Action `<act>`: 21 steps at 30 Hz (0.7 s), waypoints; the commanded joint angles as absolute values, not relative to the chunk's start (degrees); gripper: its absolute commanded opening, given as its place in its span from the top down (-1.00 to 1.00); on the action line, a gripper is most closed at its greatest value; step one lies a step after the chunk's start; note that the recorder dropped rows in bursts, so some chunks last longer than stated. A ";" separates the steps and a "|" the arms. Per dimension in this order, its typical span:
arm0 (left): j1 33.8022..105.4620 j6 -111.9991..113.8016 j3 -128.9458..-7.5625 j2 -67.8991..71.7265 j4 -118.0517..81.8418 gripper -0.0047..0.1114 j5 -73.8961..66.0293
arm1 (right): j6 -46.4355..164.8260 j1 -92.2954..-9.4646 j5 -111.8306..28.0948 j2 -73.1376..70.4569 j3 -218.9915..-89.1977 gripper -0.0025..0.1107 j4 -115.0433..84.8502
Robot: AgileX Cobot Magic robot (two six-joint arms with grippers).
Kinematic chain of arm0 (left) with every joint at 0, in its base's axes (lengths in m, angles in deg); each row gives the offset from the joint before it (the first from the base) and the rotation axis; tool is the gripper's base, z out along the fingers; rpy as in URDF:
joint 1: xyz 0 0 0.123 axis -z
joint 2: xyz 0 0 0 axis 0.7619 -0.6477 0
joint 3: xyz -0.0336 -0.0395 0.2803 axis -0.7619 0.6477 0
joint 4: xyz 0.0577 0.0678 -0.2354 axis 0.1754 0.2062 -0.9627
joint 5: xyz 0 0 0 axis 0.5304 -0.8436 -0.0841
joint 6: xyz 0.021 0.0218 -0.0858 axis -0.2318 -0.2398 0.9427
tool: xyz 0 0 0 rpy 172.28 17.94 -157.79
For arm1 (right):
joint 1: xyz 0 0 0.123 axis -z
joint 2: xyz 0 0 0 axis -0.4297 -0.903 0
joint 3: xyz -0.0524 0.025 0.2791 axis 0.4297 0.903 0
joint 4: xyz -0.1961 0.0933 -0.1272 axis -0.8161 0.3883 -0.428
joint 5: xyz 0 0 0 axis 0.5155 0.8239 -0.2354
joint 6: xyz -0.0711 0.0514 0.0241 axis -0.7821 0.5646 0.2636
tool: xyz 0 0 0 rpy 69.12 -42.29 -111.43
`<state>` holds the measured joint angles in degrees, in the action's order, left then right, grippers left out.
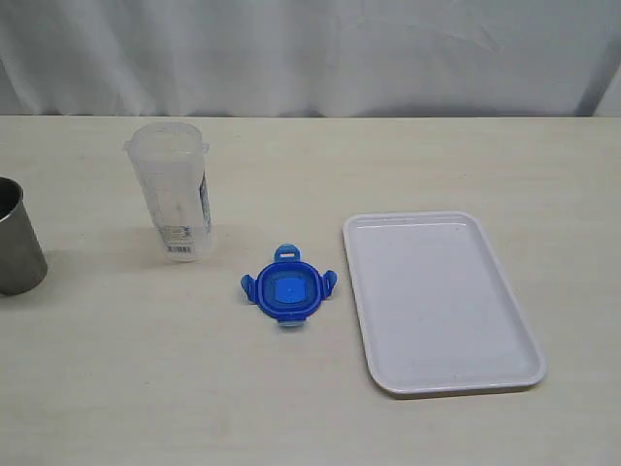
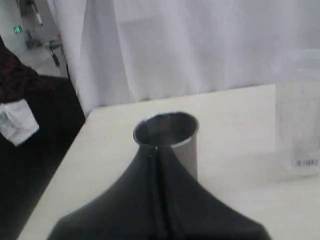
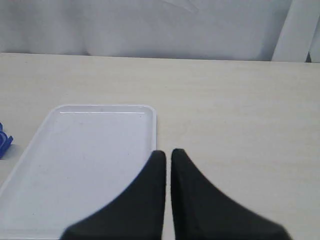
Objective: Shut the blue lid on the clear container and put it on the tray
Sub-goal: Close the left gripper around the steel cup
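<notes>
The clear container [image 1: 175, 202] stands upright and uncovered on the table's left half, label to its side; it shows faintly as the clear container [image 2: 299, 115] in the left wrist view. The blue lid [image 1: 288, 289] lies flat on the table between it and the tray [image 1: 439, 301], its tabs spread out. An edge of the blue lid [image 3: 4, 141] shows in the right wrist view beside the tray [image 3: 85, 160]. No gripper appears in the exterior view. My left gripper [image 2: 155, 149] is shut and empty, facing the steel cup. My right gripper [image 3: 168, 153] is shut and empty in front of the tray.
A grey steel cup [image 1: 17, 238] stands at the table's left edge, seen close as the steel cup [image 2: 167, 137] in the left wrist view. A white curtain [image 1: 310, 53] hangs behind the table. Beyond the table's left side the floor drops off dark.
</notes>
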<state>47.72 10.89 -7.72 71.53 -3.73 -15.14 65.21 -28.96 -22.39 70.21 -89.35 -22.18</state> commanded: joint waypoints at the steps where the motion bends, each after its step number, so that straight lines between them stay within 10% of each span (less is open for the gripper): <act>1: 47.64 10.96 -7.56 71.73 -2.41 0.92 -2.44 | 65.14 -28.89 -22.32 70.46 -89.20 0.88 -21.95; 16: 47.64 27.42 -7.56 71.73 -2.67 0.86 24.14 | 65.14 -28.89 -22.32 70.46 -89.20 0.88 -21.95; 18: 47.64 27.42 -8.88 70.88 -2.44 0.52 23.74 | 65.14 -28.89 -22.32 70.46 -89.20 0.88 -21.95; 21: 47.64 27.21 -10.31 66.80 -2.33 -0.52 24.22 | 65.14 -28.89 -22.32 70.46 -89.20 0.88 -21.95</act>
<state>47.72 26.96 -9.26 69.42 -2.70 23.65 65.21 -28.96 -22.28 70.21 -89.35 -22.18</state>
